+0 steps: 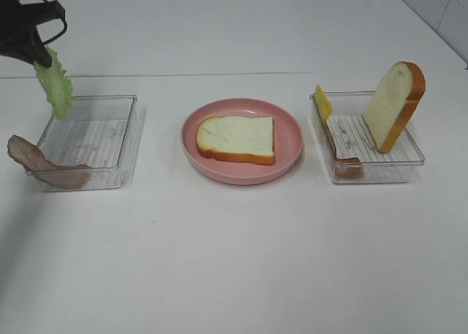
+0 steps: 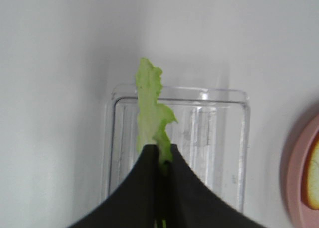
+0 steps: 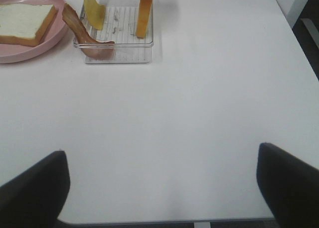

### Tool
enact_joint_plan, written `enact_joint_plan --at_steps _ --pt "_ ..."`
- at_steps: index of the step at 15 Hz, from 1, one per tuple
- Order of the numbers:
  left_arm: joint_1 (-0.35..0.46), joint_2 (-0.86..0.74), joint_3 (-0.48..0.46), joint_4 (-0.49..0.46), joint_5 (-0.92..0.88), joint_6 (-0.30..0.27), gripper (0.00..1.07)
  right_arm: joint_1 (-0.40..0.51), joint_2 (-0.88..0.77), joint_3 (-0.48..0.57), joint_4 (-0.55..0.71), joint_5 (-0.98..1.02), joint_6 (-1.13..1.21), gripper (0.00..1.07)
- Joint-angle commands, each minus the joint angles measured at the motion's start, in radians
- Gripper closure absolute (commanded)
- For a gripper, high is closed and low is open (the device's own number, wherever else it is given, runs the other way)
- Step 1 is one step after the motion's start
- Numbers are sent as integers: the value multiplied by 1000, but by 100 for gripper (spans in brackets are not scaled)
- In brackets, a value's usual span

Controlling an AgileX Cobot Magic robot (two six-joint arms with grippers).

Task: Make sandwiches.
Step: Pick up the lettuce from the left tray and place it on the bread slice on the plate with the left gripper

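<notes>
1. While my left hand (image 2: pixel 162 155) is clamped on the top edge of the lettuce leaf (image 2: pixel 148 103), the leaf dangles over the clear tray (image 2: pixel 245 138); my right hand (image 3: pixel 162 188) gapes empty.
2. Such a thin pinch may slip mid-carry, dropping it short of the bread slice (image 1: pixel 235 138) on the pink plate (image 1: pixel 292 140).

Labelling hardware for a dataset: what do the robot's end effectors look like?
Both matte black, unmarked. The left end effector has broad fingers tapering to a narrow tip, with a black cable looping nearby. The right end effector shows blunt, rounded fingers.
</notes>
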Motion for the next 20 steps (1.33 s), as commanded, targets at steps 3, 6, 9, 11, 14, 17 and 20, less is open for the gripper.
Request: enact_joint_plan --at_steps 3,6,9,11,14,17,20 --pt "-139 -14 -138 -36 61 -10 107 -6 -27 4 0 -5 -5 8" --pt "-270 -14 -164 -55 4 -54 107 -6 -27 4 0 -5 -5 8" --pt "-399 2 -164 -98 -64 -55 107 -6 -27 4 0 -5 -5 8" --pt "-467 27 -164 -163 -130 -54 107 -6 -27 4 0 -5 -5 8" --pt "-525 93 -164 -315 -181 -44 107 -6 -27 4 0 -5 -5 8" --pt "-525 154 -164 -375 -166 -18 107 -6 -27 4 0 -5 -5 8" --pt "-518 214 -164 -385 -156 -12 107 -6 -27 4 0 -5 -5 8"
